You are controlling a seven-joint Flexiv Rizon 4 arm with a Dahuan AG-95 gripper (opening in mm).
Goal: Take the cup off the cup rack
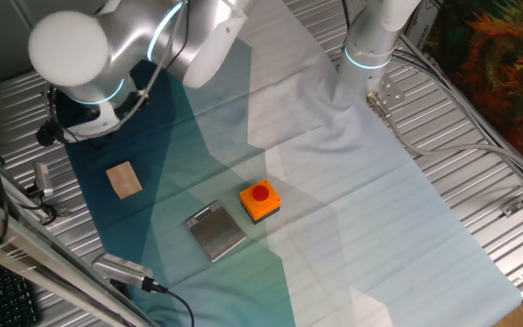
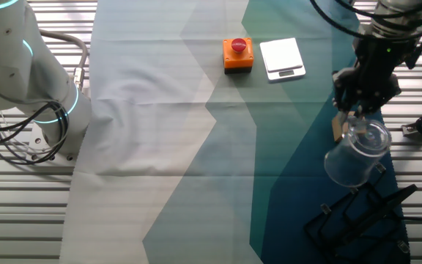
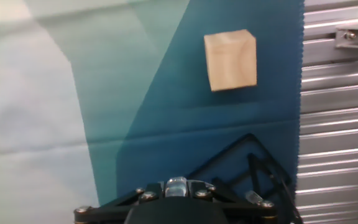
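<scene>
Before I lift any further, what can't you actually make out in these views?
- Pincer fingertips: in the other fixed view the pincer sits at the glass cup, but contact is hidden; at the bottom edge of the hand view.
- Cup rack: cut off by the bottom edge.
- One fixed view: the arm hides cup and rack.
- Cup handle: not discernible.

Two opposed overheads, downward hand view

Clear cup (image 2: 357,150), black cup rack (image 2: 361,220), seemingly teal-banded cloth (image 2: 196,147).
</scene>
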